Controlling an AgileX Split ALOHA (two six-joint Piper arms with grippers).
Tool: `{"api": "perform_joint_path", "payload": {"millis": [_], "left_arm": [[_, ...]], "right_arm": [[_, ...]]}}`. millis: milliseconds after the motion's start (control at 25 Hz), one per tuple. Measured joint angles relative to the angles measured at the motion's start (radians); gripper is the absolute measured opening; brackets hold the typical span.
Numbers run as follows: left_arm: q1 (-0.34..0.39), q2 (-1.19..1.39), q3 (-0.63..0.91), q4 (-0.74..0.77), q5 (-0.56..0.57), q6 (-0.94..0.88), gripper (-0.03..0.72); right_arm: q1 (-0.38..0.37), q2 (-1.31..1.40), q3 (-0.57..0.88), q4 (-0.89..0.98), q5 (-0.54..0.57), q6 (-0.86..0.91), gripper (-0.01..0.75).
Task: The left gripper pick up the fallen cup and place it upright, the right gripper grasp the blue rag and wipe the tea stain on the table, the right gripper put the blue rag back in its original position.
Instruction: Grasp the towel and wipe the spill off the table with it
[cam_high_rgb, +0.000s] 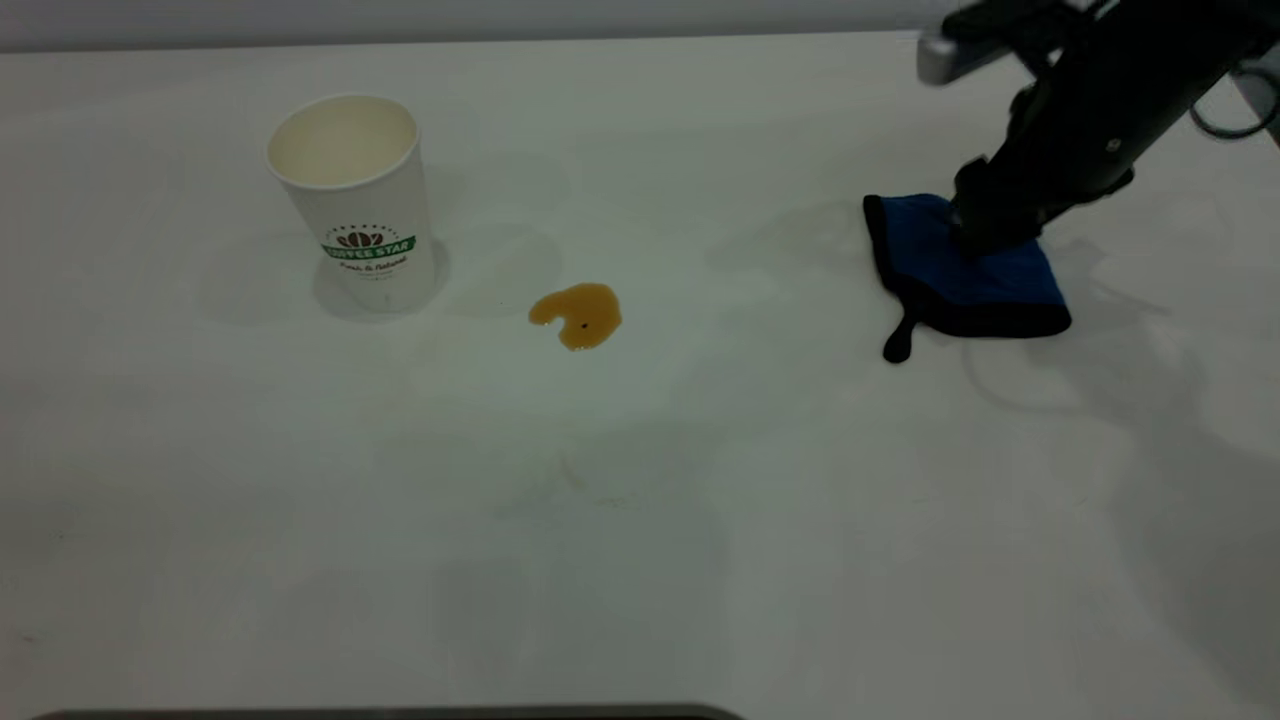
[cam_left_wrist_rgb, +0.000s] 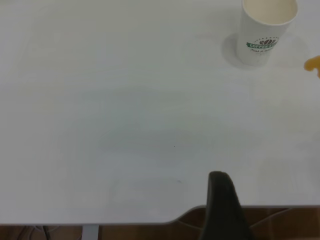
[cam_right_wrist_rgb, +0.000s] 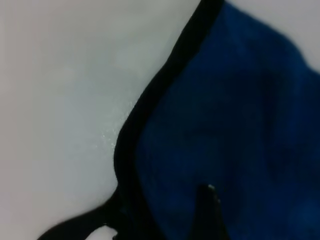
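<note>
With the cup (cam_high_rgb: 355, 205) upright, the right end effector (cam_high_rgb: 985, 235) pressed on the rag (cam_high_rgb: 960, 270), its finger state unclear; it should pinch firmly before sweeping left over the stain (cam_high_rgb: 577, 315).

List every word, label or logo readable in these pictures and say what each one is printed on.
"COFFEE STAR": white letters on a green banner, under a brown bean emblem, on the wall of the upright white paper cup.
A small line beneath the banner on that cup: too small and blurred to read.
A faint arc above the beans: unreadable.
The blue rag with black edging, the amber tea stain and the white table carry no text.
</note>
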Motion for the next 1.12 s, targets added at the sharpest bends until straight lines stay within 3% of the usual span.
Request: {"api": "perform_joint_path", "payload": {"millis": [280, 400, 520, 600, 1120], "left_arm": [[0.0, 0.0, 0.0, 0.0, 0.0, 0.0, 0.515], [0.0, 0.0, 0.0, 0.0, 0.0, 0.0, 0.515], [0.0, 0.0, 0.0, 0.0, 0.0, 0.0, 0.515], [0.0, 0.0, 0.0, 0.0, 0.0, 0.0, 0.515], [0.0, 0.0, 0.0, 0.0, 0.0, 0.002, 0.515]], "right_arm": [[0.0, 0.068, -0.022, 0.019, -0.034, -0.015, 0.558], [0.001, 0.072, -0.026, 0.039, -0.032, -0.017, 0.404], [0.014, 0.074, -0.032, 0.04, -0.036, -0.019, 0.127], [0.027, 0.078, -0.049, 0.037, -0.033, -0.023, 0.045], [0.258, 0.231, -0.433, 0.042, 0.13, -0.023, 0.032]]}}
